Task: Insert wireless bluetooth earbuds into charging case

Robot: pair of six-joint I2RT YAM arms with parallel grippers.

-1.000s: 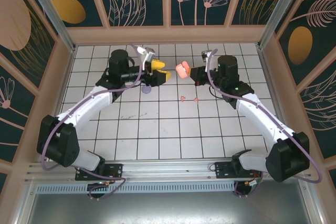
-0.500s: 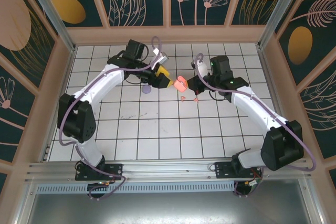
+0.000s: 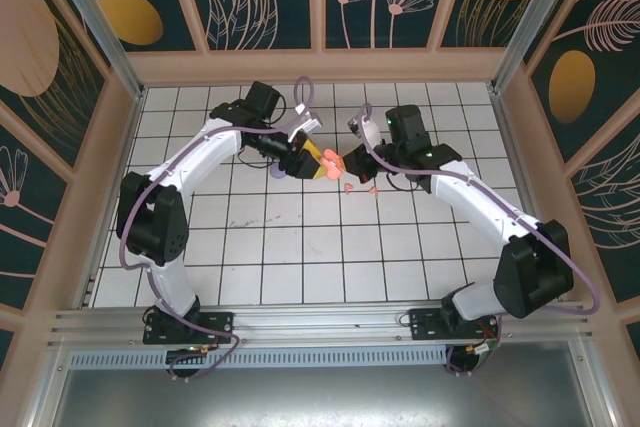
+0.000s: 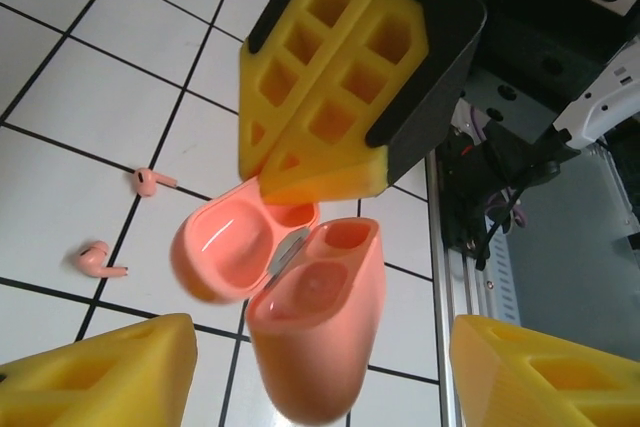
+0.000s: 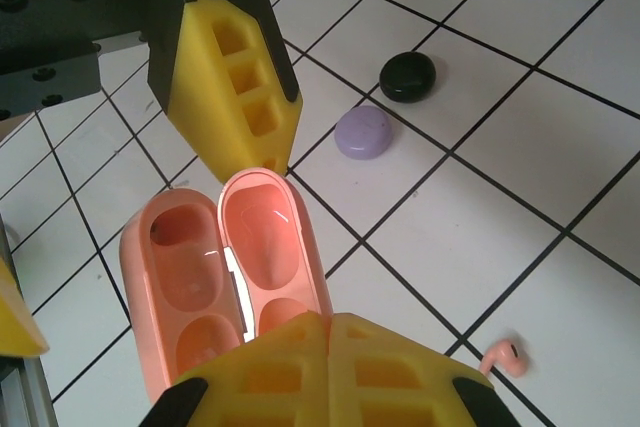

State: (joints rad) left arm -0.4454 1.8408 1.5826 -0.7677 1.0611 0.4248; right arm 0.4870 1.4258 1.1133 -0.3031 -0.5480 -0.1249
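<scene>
A salmon-pink charging case (image 4: 318, 332) hangs open above the tiles, its lid (image 4: 222, 249) swung back and both sockets empty. My right gripper (image 5: 328, 322) is shut on the lid's edge, its yellow fingers (image 4: 330, 77) pinching from above in the left wrist view. Either side of the case body stand my left gripper's (image 4: 320, 352) fingers (image 4: 95, 372), open and not touching it. In the top view the two grippers meet at the case (image 3: 333, 169). Two pink earbuds (image 4: 150, 181) (image 4: 98, 259) lie on the tiles below; one earbud (image 5: 503, 355) shows in the right wrist view.
A lilac closed case (image 5: 365, 132) and a black closed case (image 5: 408, 75) lie side by side on the white tiled floor (image 3: 300, 247), left of the grippers. Wooden walls (image 3: 320, 65) ring the floor.
Both arms swung inward and lower. The left gripper came up to the pink case, and its jaws have narrowed around the case body. The right gripper kept its hold.
</scene>
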